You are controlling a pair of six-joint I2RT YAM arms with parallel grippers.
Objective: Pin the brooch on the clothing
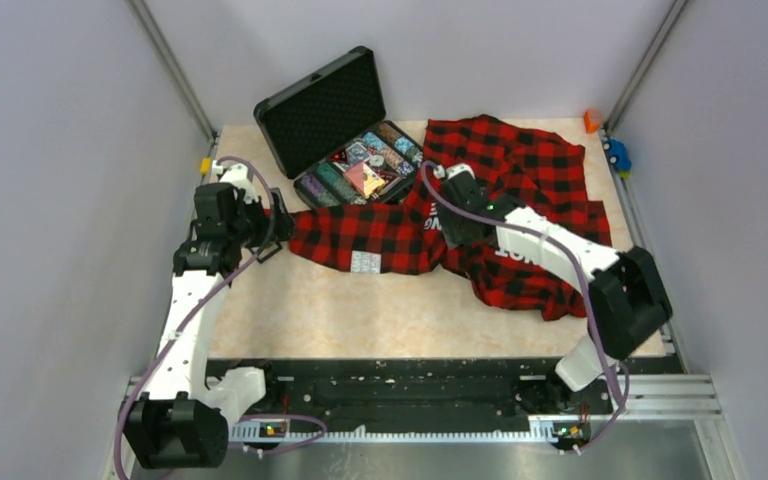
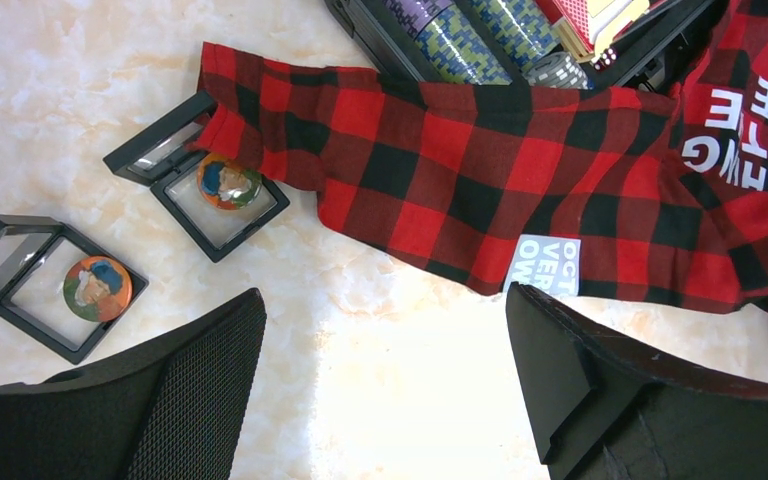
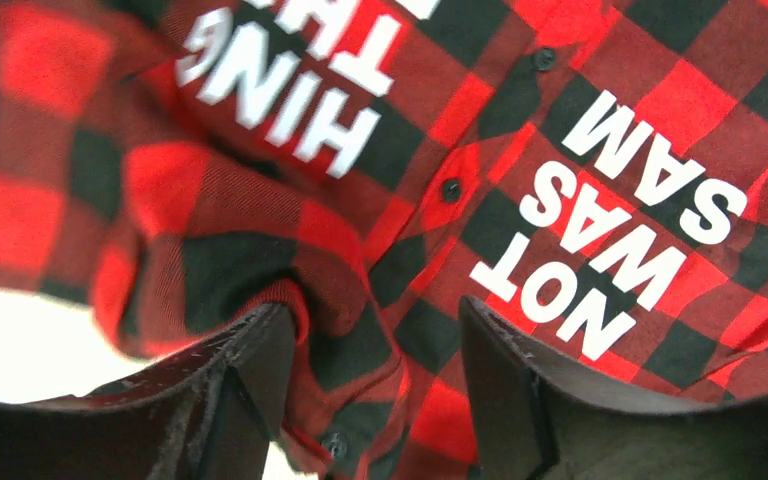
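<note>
The shirt (image 1: pixel 530 170) is red and black with big white letters. It lies rumpled on the far right part of the table (image 1: pixel 360 310). One long sleeve (image 2: pixel 430 170) reaches out to the left, and it has a small white label (image 2: pixel 545 265) near its lower edge.

Just behind the sleeve stands an open black case (image 1: pixel 325 105) with its lid up. Rows of chips (image 2: pixel 480 40) fill it. The sleeve lies right against the front of the case.

Two little black boxes sit on the table at the left, both open. The first box (image 2: pixel 215 215) holds the first brooch (image 2: pixel 228 183), a round one with a painted face. The cuff of the sleeve lies over the far part of this box and comes right up beside the brooch. The second box (image 2: pixel 45 300) is near it, farther from the sleeve, and holds the second brooch (image 2: pixel 98 288). Nothing covers that one.

The left gripper (image 2: pixel 385 300) hangs over bare table between the boxes and the label. Its jaws are wide apart and hold nothing.

The right gripper (image 3: pixel 375 310) is above the middle of the shirt, by the white letters and the row of dark buttons. Its jaws are apart. A bump of cloth sits between them and touches one finger (image 3: pixel 260 350), but they are not squeezing it.

In the far right corner, past the shirt, are a small orange thing (image 1: pixel 591 120) and a small blue thing (image 1: pixel 617 155). A small yellow thing (image 1: pixel 205 165) sits at the far left edge. They are too small to tell what they are.
</note>
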